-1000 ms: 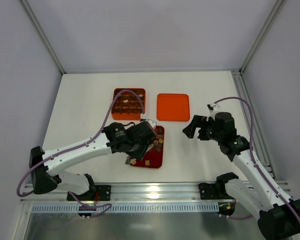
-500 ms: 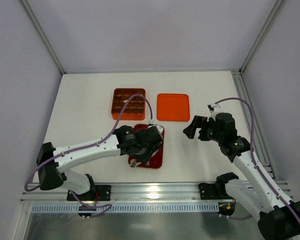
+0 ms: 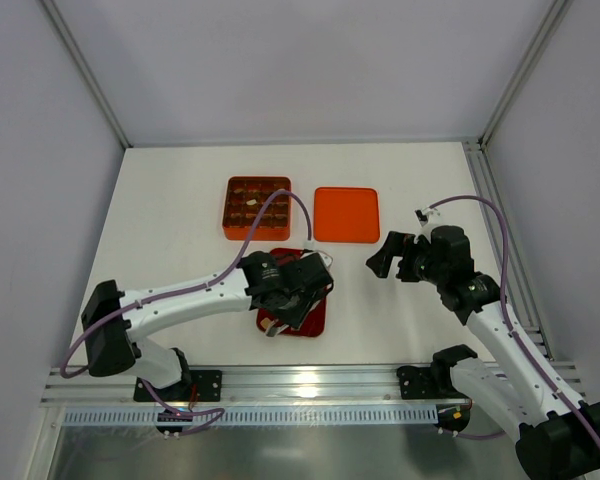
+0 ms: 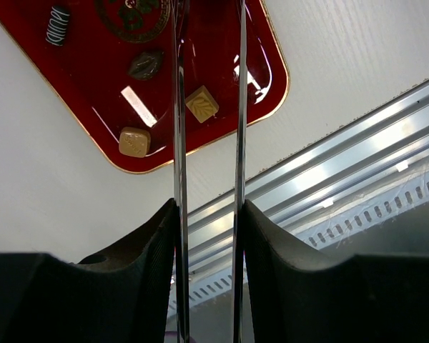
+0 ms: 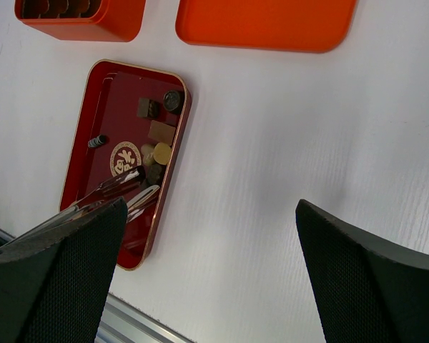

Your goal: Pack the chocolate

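Surface: white table top [image 3: 180,200] in a pale-walled cell. Everything sits mid-table, where both of my arms can reach it.
Orange box [image 3: 257,207]: on the far side, left of centre. Several of its grid cells already hold brown pieces, so I judge the packing partly done.
Orange lid [image 3: 346,214]: lies flat just right of the box and apart from it, probably parked until the cells are full.
Red tray [image 4: 79,86]: sits on the near side of the box and serves as the supply dish. From above, my left arm covers most of it.
Chocolate [image 4: 201,103]: loose pieces on the tray. Two tan squares lie toward its near corner, with a dark leaf shape and a striped piece further in. More are bunched beside the gold emblem [image 5: 125,158].
Left gripper [image 4: 209,207]: jaws part-closed, pinching metal tongs [image 4: 177,128] by the handle end, lightly enough that the blades stand apart. The blades reach over the tray with their tips beside the bunch. I see no piece between them.
Right gripper [image 5: 211,207]: jaws spread as wide as they go and empty. It hangs over bare table right of the tray, clear of the left arm's working room.
Step in hand: I judge I am lining the tongs up on the next piece, to carry it to a free cell.
Risk: a small glossy piece may slip or twist between thin blades.
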Robot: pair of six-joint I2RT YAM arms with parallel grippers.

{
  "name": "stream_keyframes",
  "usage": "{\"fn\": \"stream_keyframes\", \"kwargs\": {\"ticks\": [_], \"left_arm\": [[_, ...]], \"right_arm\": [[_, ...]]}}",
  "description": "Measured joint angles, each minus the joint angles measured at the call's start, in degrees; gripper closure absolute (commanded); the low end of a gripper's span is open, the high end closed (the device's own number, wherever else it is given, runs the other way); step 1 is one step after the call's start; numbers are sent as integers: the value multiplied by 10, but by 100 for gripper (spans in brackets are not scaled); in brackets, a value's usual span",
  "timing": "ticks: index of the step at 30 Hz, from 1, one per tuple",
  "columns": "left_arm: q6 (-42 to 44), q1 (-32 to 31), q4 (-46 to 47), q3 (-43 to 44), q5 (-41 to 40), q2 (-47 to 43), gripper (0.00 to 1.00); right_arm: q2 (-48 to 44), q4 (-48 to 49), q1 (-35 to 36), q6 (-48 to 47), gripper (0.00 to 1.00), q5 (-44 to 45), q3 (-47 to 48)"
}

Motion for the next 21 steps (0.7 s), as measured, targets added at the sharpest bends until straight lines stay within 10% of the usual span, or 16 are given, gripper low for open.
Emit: {"fn": "stream_keyframes", "kwargs": {"ticks": [21], "left_arm": [[10,0,1,0,-1,10,68]], "right_arm": [[-2,-4,0,0,0,0,0]]}}
